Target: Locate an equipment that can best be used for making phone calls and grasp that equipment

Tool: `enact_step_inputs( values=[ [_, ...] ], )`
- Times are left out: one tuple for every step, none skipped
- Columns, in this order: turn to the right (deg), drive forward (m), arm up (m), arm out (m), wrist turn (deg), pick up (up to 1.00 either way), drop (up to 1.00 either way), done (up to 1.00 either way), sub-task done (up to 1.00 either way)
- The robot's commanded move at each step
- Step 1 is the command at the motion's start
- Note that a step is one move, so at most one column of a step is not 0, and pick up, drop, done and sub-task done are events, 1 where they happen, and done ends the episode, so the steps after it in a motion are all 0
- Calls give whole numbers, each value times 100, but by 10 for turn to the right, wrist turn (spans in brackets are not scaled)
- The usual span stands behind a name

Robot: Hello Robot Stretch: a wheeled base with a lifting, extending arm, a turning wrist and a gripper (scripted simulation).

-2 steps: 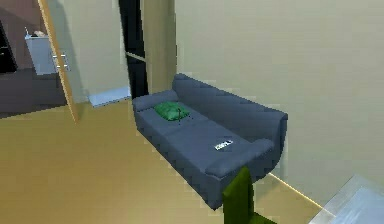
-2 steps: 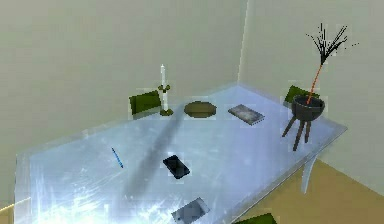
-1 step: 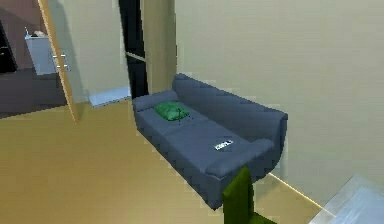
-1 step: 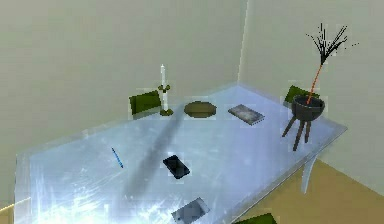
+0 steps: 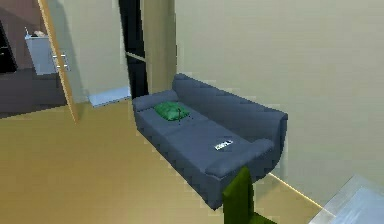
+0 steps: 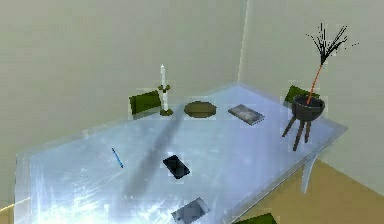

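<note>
You have a slate-blue sofa (image 5: 215, 130) with a green cushion (image 5: 170, 111); on your pale blue table (image 6: 70, 172), a black phone (image 6: 176, 166), white candle (image 6: 162, 75), blue pen (image 6: 116, 157).

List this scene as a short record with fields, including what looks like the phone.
surface: pale table, green chairs beside it
on it: candle, round dish, book, pen, potted plant
likely phone: dark flat slab near the table's middle
seating: blue-grey sofa, green cushion on its seat
exit: open door, forward view's left
</note>
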Motion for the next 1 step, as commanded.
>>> enact_step_inputs(
  values=[
    [0,0,0,36,0,0,0,0,0]
  ],
)
